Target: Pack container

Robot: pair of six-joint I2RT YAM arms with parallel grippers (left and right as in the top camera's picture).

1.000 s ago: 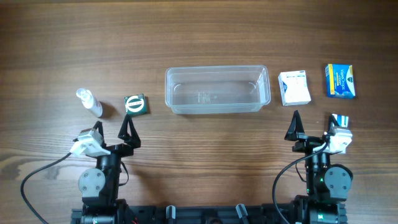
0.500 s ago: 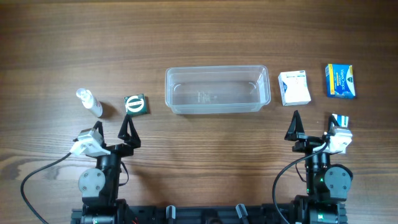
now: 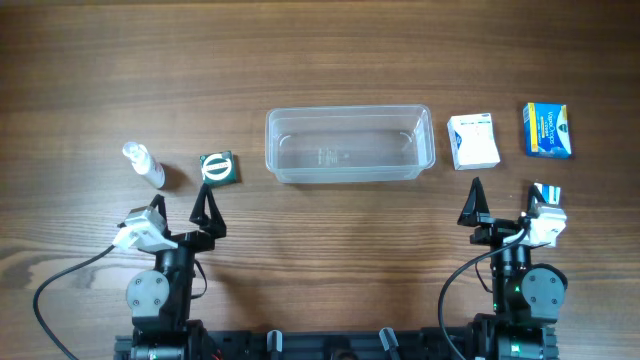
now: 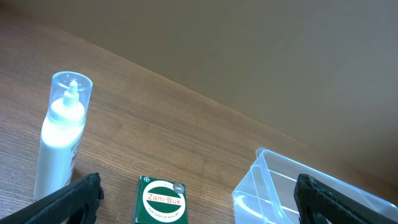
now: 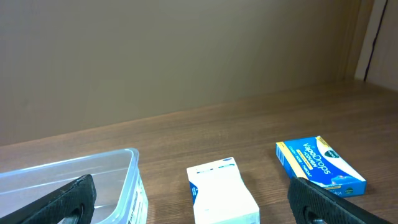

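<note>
The clear plastic container (image 3: pixel 348 111) stands empty at the table's middle; its corners show in the left wrist view (image 4: pixel 267 180) and the right wrist view (image 5: pixel 124 163). My left gripper (image 3: pixel 181 205) is open and empty, near the front edge, just short of a green Zam-Buk box (image 3: pixel 218 168) and a small clear bottle (image 3: pixel 143 165). In the left wrist view the box (image 4: pixel 163 200) lies between the open fingers (image 4: pixel 198 186). My right gripper (image 3: pixel 505 200) is open and empty, short of a white box (image 3: pixel 473 141). In the right wrist view its fingers (image 5: pixel 191 186) frame that white box (image 5: pixel 224 193).
A blue and yellow VapoDrops box (image 3: pixel 547 130) lies at the far right, also in the right wrist view (image 5: pixel 320 165). The bottle (image 4: pixel 61 140) stands upright left of the green box. A small blue and white thing (image 3: pixel 546 191) shows by the right gripper's outer finger.
</note>
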